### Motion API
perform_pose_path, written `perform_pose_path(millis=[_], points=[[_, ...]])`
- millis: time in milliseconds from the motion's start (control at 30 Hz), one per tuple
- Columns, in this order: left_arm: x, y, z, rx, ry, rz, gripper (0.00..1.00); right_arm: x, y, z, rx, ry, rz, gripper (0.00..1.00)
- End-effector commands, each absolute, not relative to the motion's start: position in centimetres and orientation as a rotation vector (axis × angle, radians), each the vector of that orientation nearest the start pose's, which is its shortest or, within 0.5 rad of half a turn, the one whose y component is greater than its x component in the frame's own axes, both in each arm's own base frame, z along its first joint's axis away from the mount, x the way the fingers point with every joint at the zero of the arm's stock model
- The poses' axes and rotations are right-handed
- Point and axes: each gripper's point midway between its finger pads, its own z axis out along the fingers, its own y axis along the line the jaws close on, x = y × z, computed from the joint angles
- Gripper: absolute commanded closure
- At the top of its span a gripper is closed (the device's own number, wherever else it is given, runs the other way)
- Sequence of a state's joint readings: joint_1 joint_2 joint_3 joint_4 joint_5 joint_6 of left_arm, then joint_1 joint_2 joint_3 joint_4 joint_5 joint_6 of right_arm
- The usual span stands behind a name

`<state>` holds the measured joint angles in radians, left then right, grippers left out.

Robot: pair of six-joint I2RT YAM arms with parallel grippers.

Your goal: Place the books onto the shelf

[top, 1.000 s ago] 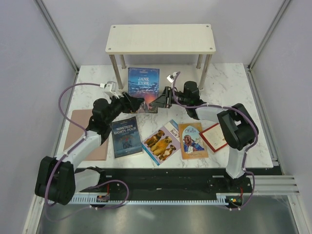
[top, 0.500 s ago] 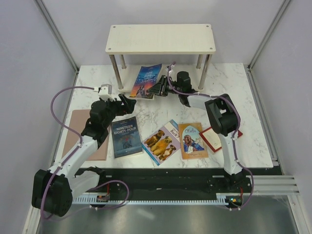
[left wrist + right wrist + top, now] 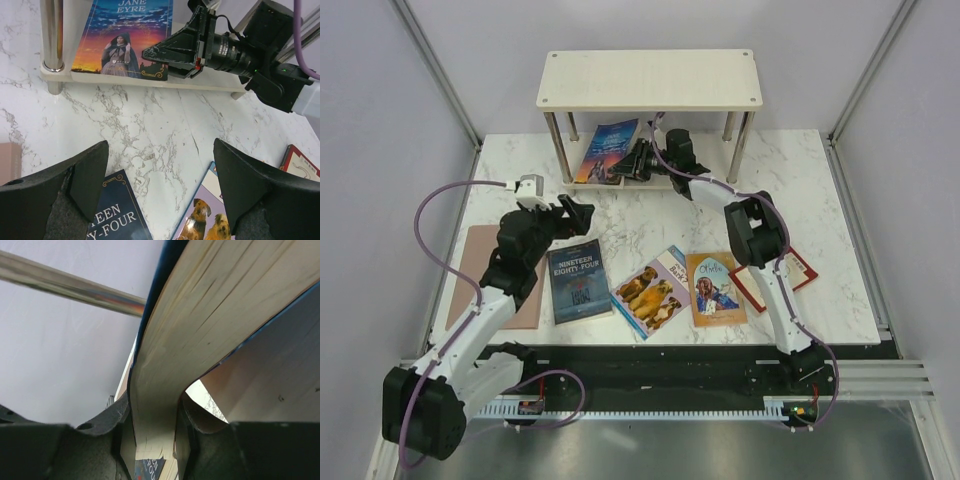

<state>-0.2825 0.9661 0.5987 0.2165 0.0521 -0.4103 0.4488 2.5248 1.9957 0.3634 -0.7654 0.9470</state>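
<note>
so, nearest the arm bases, four books lie flat on the table (image 3: 650, 215) in a rough row: the dark blue book (image 3: 579, 281), the dog book (image 3: 650, 290), the tan portrait book (image 3: 714, 289) and the small red-bordered book (image 3: 798, 270), partly hidden behind the right arm. none of these is on the shelf yet. a pinkish slab (image 3: 480, 265) lies to their left, partly under the left arm. just beyond the dark blue book, the left gripper (image 3: 567, 214) hangs over the bare table with its fingers wide apart and nothing between them. farther back, the right gripper (image 3: 634, 163) is clamped on the bottom corner of the blue-covered book (image 3: 607, 148), which rests on the lower board of the shelf (image 3: 650, 80), beside the front left post. whether it lies fully flat i cannot tell. by my reckoning one book of five is nearly placed and needs only letting go, and four are left.
</note>
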Motion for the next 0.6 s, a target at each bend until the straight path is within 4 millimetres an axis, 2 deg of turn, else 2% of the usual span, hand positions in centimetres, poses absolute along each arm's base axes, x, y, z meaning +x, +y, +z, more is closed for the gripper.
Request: perform_pose_path(millis=[0, 567], points=[[33.4, -11.6, 23.4, -0.049, 1.712, -0.504, 0.09, 53.0, 42.2, 21.3, -0.332, 1.822, 1.590, 1.00], [32.6, -12.5, 22.5, -0.018, 1.744, -0.565, 0.09, 55.4, 41.8, 16.4, -0.188, 2.009, 1.411, 0.98]])
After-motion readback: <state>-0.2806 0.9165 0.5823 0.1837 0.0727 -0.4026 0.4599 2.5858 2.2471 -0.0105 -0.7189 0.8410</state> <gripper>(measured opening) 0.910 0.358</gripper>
